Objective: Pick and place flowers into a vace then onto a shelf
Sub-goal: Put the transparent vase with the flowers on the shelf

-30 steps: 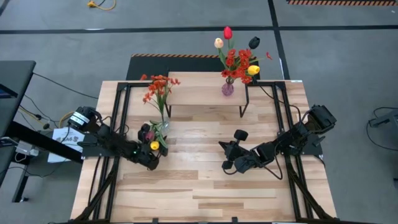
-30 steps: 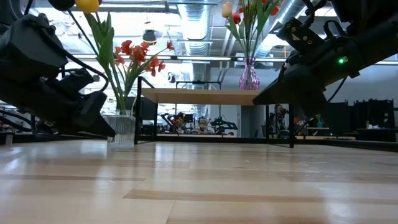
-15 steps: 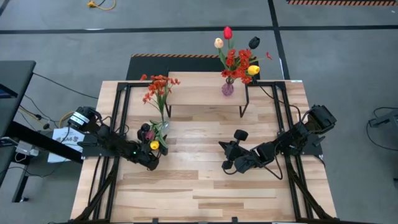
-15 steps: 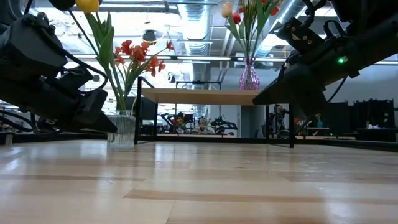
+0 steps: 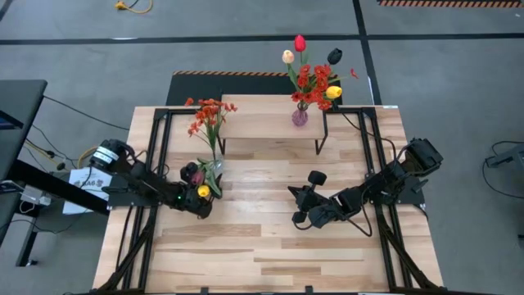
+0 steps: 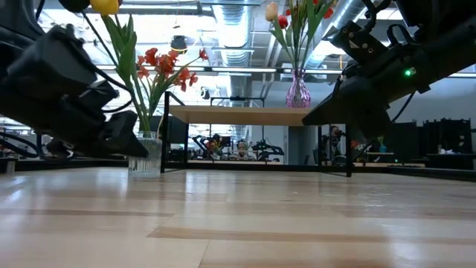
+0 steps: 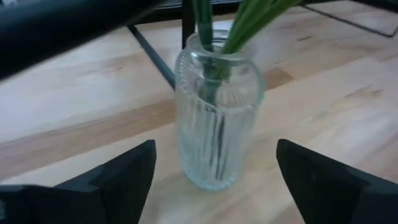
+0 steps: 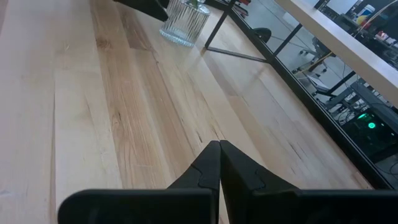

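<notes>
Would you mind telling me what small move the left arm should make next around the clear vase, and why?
Probably ease forward and close on the clear vase. The left tool stands open with the vase ahead between its fingers, untouched, flowers already in it, and the shelf still holds only the purple vase.

Left arm [image 5: 135, 184]: I see it is black and chunky, with a round silver part at its base.
Right arm [image 5: 385, 187]: I see it is black too, made of boxy blocks.
Lights: I spot a tiny green light on each arm.
Left fingers [image 7: 121, 174]: dark, flat and wedge-shaped.
Right fingers [image 8: 205, 169]: dark, pointed at the tips.
Cables: I see thin black wires along the arms.
</notes>
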`<action>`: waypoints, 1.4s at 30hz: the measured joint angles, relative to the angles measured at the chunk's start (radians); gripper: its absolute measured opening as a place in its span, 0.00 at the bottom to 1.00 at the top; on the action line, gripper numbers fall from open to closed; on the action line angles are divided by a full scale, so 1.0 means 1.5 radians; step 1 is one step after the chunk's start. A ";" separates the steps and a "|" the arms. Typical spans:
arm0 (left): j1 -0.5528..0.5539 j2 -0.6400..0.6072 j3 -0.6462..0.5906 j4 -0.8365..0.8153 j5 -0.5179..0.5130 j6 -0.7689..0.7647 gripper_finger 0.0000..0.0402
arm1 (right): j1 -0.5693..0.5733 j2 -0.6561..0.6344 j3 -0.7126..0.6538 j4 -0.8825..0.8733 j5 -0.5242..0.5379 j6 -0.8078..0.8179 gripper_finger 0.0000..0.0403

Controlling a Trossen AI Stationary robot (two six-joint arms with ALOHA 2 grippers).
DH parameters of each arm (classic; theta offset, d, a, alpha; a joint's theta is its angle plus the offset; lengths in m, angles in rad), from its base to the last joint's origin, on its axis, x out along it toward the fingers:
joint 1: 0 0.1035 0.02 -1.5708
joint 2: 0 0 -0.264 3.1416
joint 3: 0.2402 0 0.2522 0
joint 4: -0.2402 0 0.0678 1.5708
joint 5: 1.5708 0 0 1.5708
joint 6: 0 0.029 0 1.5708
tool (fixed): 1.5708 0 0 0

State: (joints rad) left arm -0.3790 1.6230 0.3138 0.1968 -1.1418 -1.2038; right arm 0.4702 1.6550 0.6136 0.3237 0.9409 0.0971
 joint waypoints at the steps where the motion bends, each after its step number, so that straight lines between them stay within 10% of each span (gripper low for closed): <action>1: 0.009 0.000 0.000 0.003 0.005 0.008 0.80 | 0.000 0.000 0.000 0.000 0.000 0.000 0.00; 42: 0.084 0.000 0.001 0.075 0.038 0.092 0.81 | 0.000 0.000 0.000 -0.001 0.000 -0.001 0.00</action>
State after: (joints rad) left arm -0.2535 1.6230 0.3145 0.3099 -1.0845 -1.0664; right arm 0.4701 1.6550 0.6136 0.3221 0.9407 0.0963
